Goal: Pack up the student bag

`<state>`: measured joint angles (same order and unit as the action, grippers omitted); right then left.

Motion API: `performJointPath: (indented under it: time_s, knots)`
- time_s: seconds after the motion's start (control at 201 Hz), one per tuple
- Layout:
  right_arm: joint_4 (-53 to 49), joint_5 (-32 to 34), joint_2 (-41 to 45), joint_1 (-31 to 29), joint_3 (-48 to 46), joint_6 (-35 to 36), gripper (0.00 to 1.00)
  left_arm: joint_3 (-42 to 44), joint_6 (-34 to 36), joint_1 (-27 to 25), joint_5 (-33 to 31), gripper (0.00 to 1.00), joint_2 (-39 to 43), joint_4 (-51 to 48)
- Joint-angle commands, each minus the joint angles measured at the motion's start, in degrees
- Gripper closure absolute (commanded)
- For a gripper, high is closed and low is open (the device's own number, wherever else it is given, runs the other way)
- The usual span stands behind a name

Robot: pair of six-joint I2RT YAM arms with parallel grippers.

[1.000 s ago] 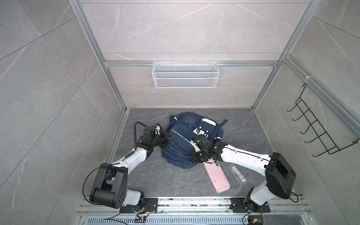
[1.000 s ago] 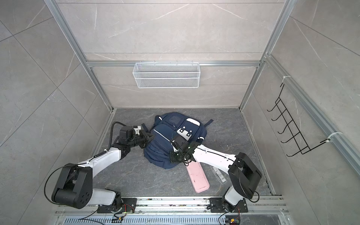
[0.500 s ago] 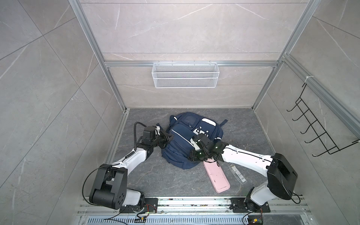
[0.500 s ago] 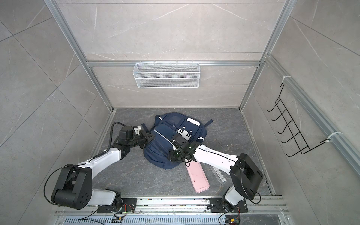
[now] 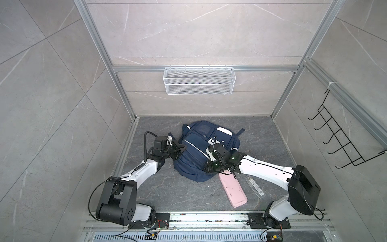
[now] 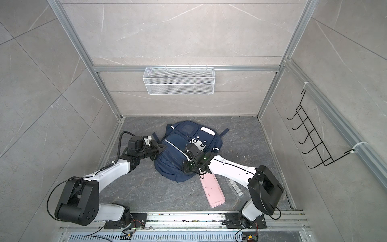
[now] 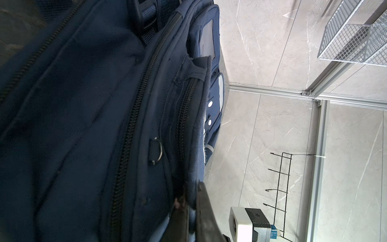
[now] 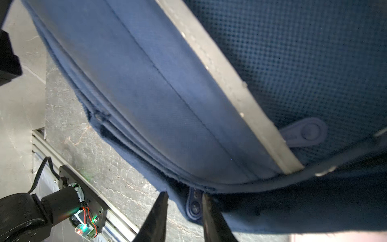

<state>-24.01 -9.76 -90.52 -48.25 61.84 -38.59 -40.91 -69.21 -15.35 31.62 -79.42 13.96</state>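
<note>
**Position.** The bag (image 5: 194, 155) lies front-up on the bench (image 5: 159, 188), between the two arms. Its pockets appear zipped.

**Grip state.** The left end effector (image 7: 191, 194) is closed on a fold of fabric at the bag's left edge. The right end effector (image 8: 185, 196) is at the bag's near right edge. Its jaws stand apart, with a blue zipper pull (image 8: 194, 204) between them. The pull is not clamped.

**Step in hand (judged).** A compartment is to be unzipped so that items can be packed.
- The pull should be centred between the jaws before they are closed, and it should be seated deep, since the tab is small and limp.
- The left grip should be kept taut, so that the fabric is tensioned against the pull direction.
- The slider should be drawn along the zip line, not lifted away from it.

**Other items.** A pink case (image 5: 232, 188) lies just beside the bag's near right corner. A clear tube (image 5: 254, 185) lies further out.

**Change from one second earlier.** The right jaws have been opened from a closed state. The bag, the case and the left grip are seen in the same places.
</note>
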Motion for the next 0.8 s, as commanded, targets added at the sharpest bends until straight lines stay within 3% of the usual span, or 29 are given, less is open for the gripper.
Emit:
performJointPath:
  time_s: [0.0, 0.398, 0.592, 0.791]
  knots:
    - [-1.5, 1.3, -1.6, 0.2, 0.8, 1.3, 0.68, -0.4, 0.7, -0.3, 3.7, 1.0, 2.3, 2.6]
    - [-1.1, 2.3, -5.2, -0.7, 1.3, 2.0, 0.79, -0.3, 0.8, -0.3, 3.7, 1.0, 2.2, 2.3]
    - [-2.4, 1.9, -5.0, -2.4, 2.0, 2.5, 0.69, -0.6, 0.8, -0.3, 3.6, 1.0, 1.7, 2.3]
    - [-2.6, 1.6, -4.3, -3.1, 2.3, 2.2, 0.67, -0.4, 0.9, -0.3, 3.7, 1.0, 1.5, 2.6]
